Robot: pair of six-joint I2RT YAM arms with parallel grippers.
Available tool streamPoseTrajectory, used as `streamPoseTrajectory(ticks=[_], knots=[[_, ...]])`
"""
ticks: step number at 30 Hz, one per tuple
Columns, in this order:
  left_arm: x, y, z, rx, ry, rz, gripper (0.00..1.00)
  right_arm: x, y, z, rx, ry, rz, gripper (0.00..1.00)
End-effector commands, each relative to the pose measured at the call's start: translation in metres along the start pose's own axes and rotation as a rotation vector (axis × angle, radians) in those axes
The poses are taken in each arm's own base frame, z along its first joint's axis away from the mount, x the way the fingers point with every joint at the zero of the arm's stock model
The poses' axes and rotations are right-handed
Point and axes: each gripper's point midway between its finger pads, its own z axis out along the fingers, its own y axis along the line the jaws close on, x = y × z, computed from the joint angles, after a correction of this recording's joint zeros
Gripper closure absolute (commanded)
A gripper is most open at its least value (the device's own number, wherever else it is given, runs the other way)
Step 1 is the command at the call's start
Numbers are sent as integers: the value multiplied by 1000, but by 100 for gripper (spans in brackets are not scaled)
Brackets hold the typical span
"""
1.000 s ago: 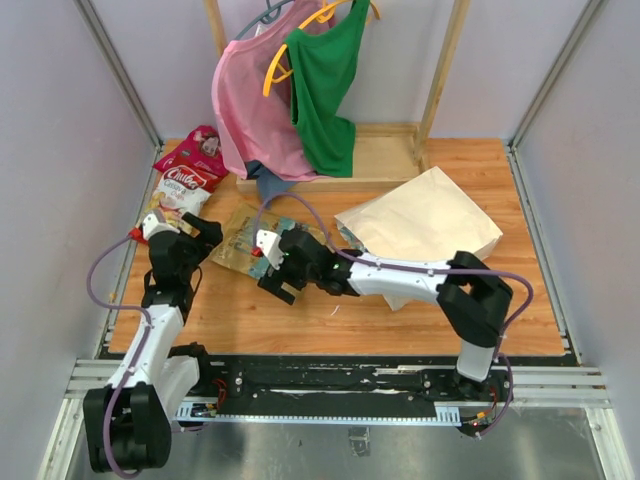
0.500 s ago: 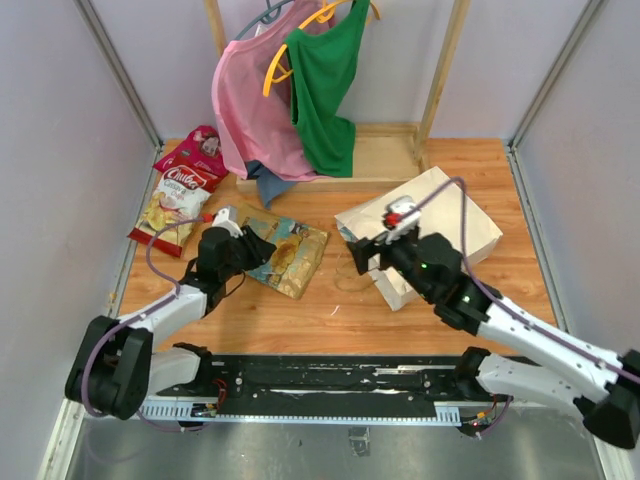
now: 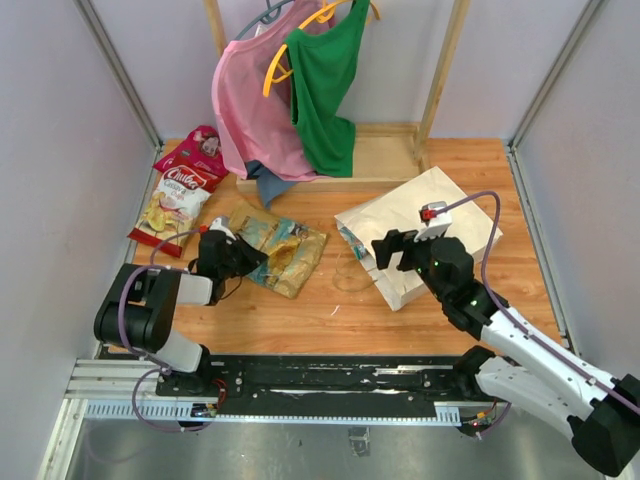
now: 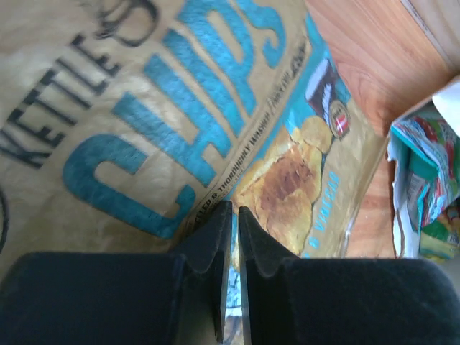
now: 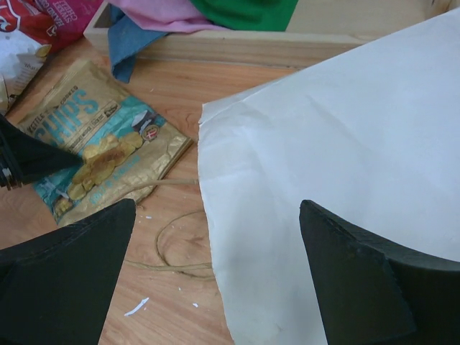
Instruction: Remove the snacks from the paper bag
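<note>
Right claw [image 3: 392,252] swung rightward — wide, bag [image 3: 400,210] beneath. Left claw [image 4: 230,237] narrow, pinching chips [image 4: 144,108]. Two packets [image 3: 180,190] lie beyond it; more snacks [image 4: 424,194] remain inside — task partly done.

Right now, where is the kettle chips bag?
In the top view the kettle chips bag lies on the table left of centre, between the left end effector and the paper bag.

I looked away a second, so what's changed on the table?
The right end effector pulled back from the Kettle chips packet to the mouth of the paper bag, open. The left end effector came from beside the white packet onto the Kettle chips packet's edge, shut. The bag, red packet and garments stayed.
</note>
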Motion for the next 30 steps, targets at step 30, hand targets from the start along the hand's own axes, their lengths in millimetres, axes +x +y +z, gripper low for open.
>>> streamPoseTrajectory(ticks=[30], knots=[[-63, -5, 12, 151, -205, -301, 82, -6, 7, -7, -49, 5, 7, 2]])
